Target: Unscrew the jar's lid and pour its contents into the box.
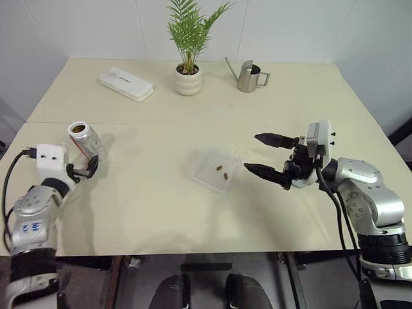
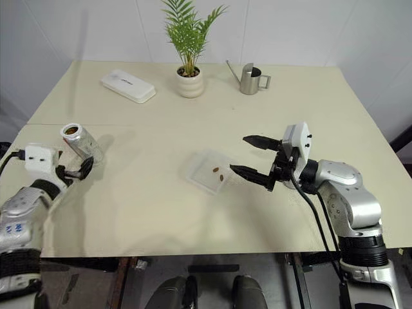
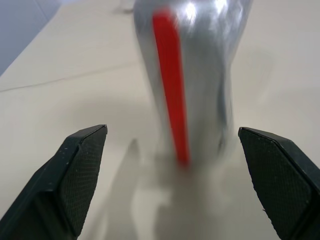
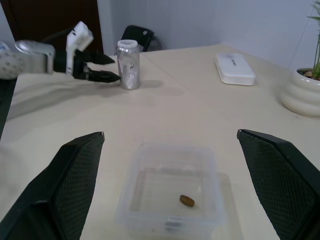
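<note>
Cream-coloured tabletop (image 1: 161, 206) fills the middle of the head views. Jar (image 1: 86, 139) — silvery, mouth uncapped, something brown showing inside the neck — stands upright on the table at the left of the frame. Left gripper (image 1: 85, 168) sits just below it with both black fingers spread wide and nothing between them; in the left wrist view the jar (image 3: 192, 75), bearing a red stripe, stands ahead of the gap, clear of either finger (image 3: 75, 175). Whether a fingertip grazes the jar's base in the head views cannot be told.

Box (image 1: 217, 169) — shallow, transparent, rounded corners — lies near the centre of the frame. Contents (image 1: 222, 170): two small brown pieces rest on its floor; the right wrist view shows one piece (image 4: 187, 200).

Right gripper (image 1: 264, 154) hovers just right of the box, pointing toward it, fingers parted and empty.

Along the top edge of the table: white oblong case (image 1: 125, 84) at upper left, potted palm (image 1: 188, 71) at top centre, steel spouted can (image 1: 248, 76) beside it to the right.
</note>
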`<state>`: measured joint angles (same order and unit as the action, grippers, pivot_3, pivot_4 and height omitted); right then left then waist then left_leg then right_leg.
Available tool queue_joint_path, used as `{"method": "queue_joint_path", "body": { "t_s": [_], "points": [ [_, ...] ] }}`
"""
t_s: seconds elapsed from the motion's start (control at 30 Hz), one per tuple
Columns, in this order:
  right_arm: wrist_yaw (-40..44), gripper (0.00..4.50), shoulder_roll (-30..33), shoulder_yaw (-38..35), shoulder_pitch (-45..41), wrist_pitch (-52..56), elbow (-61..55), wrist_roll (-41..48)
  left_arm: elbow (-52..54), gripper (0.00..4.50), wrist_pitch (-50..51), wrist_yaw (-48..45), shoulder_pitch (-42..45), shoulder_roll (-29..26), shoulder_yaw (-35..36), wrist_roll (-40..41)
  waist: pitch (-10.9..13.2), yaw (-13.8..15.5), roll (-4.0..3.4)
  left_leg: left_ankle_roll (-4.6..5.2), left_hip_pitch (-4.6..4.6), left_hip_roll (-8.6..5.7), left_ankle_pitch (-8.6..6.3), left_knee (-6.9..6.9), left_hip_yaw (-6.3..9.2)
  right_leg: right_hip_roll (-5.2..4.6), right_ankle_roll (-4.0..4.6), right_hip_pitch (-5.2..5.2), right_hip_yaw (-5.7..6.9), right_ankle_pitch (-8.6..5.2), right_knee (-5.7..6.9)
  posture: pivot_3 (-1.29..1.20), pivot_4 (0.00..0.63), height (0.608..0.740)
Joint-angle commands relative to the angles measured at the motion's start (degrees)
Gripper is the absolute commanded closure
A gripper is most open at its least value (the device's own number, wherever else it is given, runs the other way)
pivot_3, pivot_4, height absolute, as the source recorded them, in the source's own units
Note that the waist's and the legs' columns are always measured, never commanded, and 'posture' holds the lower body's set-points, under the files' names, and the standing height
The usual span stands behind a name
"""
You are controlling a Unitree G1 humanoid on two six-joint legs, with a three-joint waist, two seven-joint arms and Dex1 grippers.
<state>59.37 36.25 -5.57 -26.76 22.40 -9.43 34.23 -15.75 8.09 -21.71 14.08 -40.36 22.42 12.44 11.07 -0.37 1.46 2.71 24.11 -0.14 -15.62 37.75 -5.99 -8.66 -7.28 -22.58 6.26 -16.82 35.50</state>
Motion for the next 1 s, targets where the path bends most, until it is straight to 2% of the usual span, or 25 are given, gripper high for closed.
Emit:
{"method": "queue_joint_path", "body": {
  "t_s": [0.03, 0.1, 0.2, 0.3, 0.37, 0.6, 0.9, 1.0],
  "points": [
    [1.87, 0.0, 3.14, -2.8, 0.46, 0.98, -3.63, 2.33, 2.18, 0.02, -10.41, -8.18, -5.46, -6.54, 2.77, -1.36, 0.0, 0.03, 0.0, -0.03, 0.01, 0.01, -0.01, -0.05, 0.0, -0.02, 0.03, -0.01, 0.0, -0.01, -0.07, 0.0, 0.15, 0.74],
    [3.28, 0.0, 4.73, -3.3, 1.04, 1.67, -4.06, 3.25, 1.51, 0.02, -14.67, -11.0, -7.52, -9.24, 3.33, -1.61, 0.01, 0.3, -0.01, -0.04, 0.0, 0.0, -0.02, -0.18, 0.01, -0.08, 0.05, -0.02, -0.05, -0.01, -0.21, 0.0, 0.15, 0.74],
    [6.43, 0.0, 8.42, -3.49, 2.09, 2.47, -3.57, 3.01, 5.4, 0.02, -20.15, -20.04, -10.32, -11.2, 2.27, 1.58, -0.01, 0.42, -0.05, -0.05, 0.0, -0.03, -0.02, -0.33, 0.06, -0.2, 0.11, 0.01, -0.14, 0.02, -0.64, 0.0, 0.15, 0.74],
    [7.64, 0.0, 10.66, -4.52, 2.28, 1.34, -1.24, 2.0, 12.7, 0.02, -17.91, -29.67, -12.31, -12.43, 0.15, 7.49, -0.02, 0.2, -0.07, -0.05, 0.0, -0.09, -0.02, -0.51, 0.02, -0.37, 0.15, 0.02, -0.13, 0.05, -0.78, 0.0, 0.15, 0.74],
    [8.57, 0.0, 11.88, -5.05, 2.55, 0.04, 0.3, 0.97, 15.98, 0.02, -16.17, -32.87, -12.25, -12.66, -0.94, 9.5, 0.0, 0.08, -0.09, -0.04, 0.01, -0.09, -0.02, -0.59, -0.01, -0.37, 0.15, 0.0, -0.07, 0.05, -0.72, 0.0, 0.15, 0.74],
    [11.66, 0.0, 14.48, -5.17, 0.63, -3.47, 5.89, -1.63, 21.9, 0.02, -8.86, -35.48, -7.59, -11.56, -5.37, 11.98, 0.04, 0.03, -0.17, 0.32, -0.05, 0.01, 0.19, -0.56, -0.26, -0.01, 0.14, 0.01, 0.34, 0.05, -0.57, 0.0, 0.15, 0.74],
    [8.69, 0.0, 14.15, -7.3, 6.13, -2.74, -0.12, -1.52, 23.31, 0.02, -7.67, -36.28, -5.66, -9.8, -7.57, 11.33, 0.04, 0.23, -0.18, 0.35, -0.15, 0.07, 0.21, -0.54, -0.35, 0.0, 0.14, 0.01, 0.2, 0.05, -0.47, 0.0, 0.15, 0.74],
    [6.82, 0.0, 13.3, -8.06, 8.05, -2.8, -1.14, -1.6, 21.7, 0.02, -6.4, -35.41, -2.3, -9.49, -6.9, 11.81, 0.04, 0.35, -0.18, 0.34, -0.15, 0.09, 0.2, -0.53, -0.33, 0.01, 0.14, 0.02, 0.22, 0.05, -0.48, 0.0, 0.15, 0.74]
  ]
}}
